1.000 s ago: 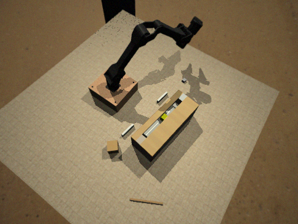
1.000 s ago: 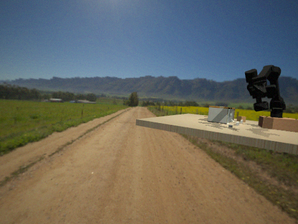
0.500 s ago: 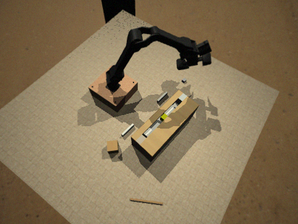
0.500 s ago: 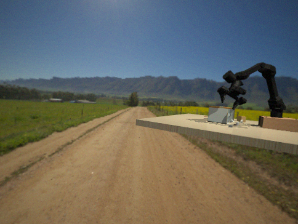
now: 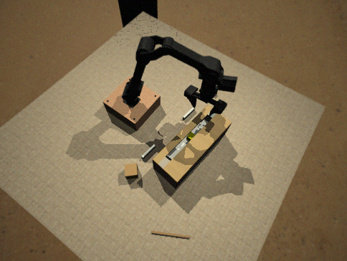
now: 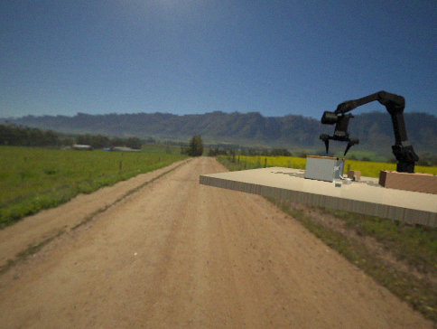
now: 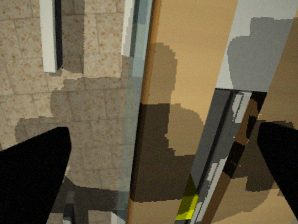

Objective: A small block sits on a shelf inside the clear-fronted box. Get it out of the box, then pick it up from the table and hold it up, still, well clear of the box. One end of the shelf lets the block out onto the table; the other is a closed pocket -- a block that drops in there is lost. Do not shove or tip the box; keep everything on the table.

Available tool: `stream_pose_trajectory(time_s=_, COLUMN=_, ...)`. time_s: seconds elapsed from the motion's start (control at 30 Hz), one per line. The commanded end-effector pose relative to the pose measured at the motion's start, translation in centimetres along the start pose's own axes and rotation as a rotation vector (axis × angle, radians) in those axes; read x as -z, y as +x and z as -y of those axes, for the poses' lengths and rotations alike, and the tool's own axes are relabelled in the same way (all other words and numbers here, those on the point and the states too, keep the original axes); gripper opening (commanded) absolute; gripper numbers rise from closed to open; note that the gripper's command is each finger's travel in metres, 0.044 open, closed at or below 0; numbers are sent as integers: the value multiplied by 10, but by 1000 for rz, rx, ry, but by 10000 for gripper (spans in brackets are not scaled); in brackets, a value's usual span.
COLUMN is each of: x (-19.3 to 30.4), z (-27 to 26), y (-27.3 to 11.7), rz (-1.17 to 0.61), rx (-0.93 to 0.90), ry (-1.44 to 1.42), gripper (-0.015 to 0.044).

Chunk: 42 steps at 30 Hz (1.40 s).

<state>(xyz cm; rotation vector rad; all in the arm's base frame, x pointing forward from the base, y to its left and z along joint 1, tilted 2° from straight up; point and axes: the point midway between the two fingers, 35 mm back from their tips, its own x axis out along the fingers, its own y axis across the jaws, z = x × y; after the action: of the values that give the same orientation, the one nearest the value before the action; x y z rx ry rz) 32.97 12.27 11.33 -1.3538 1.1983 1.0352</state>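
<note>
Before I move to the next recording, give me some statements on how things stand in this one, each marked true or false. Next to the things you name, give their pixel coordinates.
1. The claw [image 5: 208, 104] [image 6: 338, 148] [image 7: 166, 135] is open, with nothing between its fingers. True.
2. The yellow block [image 5: 191, 136] [image 7: 187, 206] lies on the table outside the box [image 5: 206, 143] [image 6: 321, 169] [image 7: 182, 65]. False: it shows in the slot in the box's top.
3. Two white strips [image 5: 188, 113] [image 5: 148, 152] lie beside the box in the top view. True.
4. The wooden cube [image 5: 130, 170] sits on top of the box. False: it stands apart from the box, on the table.
5. The thin wooden stick [image 5: 170, 234] is inside the slot. False: it lies on the table, away from the box.
</note>
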Motion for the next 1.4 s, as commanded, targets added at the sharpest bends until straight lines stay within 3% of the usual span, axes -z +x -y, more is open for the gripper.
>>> stream_pose_trajectory(time_s=0.0, x=51, z=-16, y=-1, rz=-153, rx=-83, ry=81, gripper=400)
stream_pose_trajectory(time_s=0.1, x=71, z=-23, y=-4, rz=-213, rx=-120, ry=108, gripper=400)
stream_pose_trajectory(time_s=1.37, x=60, z=-21, y=48, rz=-213, rx=-120, ry=109, gripper=400)
